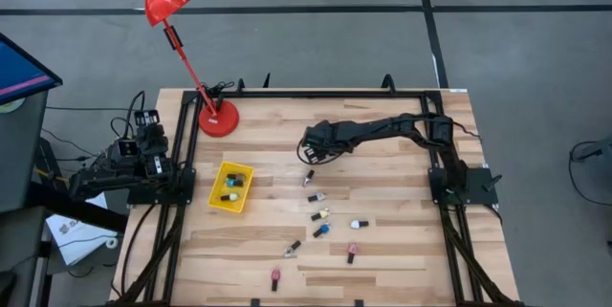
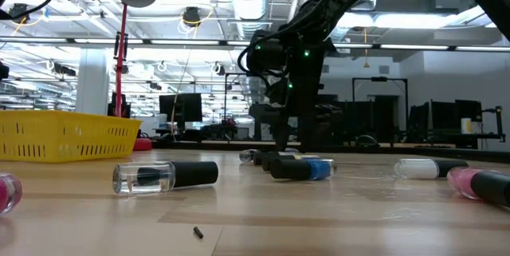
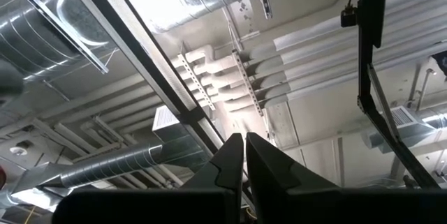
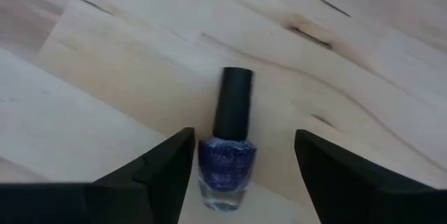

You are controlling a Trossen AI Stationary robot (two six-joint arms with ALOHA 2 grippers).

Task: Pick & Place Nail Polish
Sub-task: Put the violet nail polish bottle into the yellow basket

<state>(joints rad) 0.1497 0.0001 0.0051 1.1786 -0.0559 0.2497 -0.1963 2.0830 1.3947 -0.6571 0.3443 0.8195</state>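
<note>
A wooden counter (image 1: 382, 250) holds small nail polish bottles lying scattered on their sides, with a yellow basket (image 1: 232, 186) near the left arm already holding a few. The right hand (image 4: 241, 161) hovers low over one blue bottle (image 4: 227, 161), its two fingers spread wide on either side of the glass body, not yet touching it. The bottle lies flat, dark cap pointing away from the wrist.

The risk here is that the bottle may roll or skid. If one finger meets the glass first, the bottle could spin out of the gap. Closing too high might catch only the curved top and squeeze it free. Other bottles lie well apart, so collisions seem unlikely.

The left hand (image 3: 244, 165) waits at the counter's left edge, pointed at the ceiling, fingers pressed together and empty.
</note>
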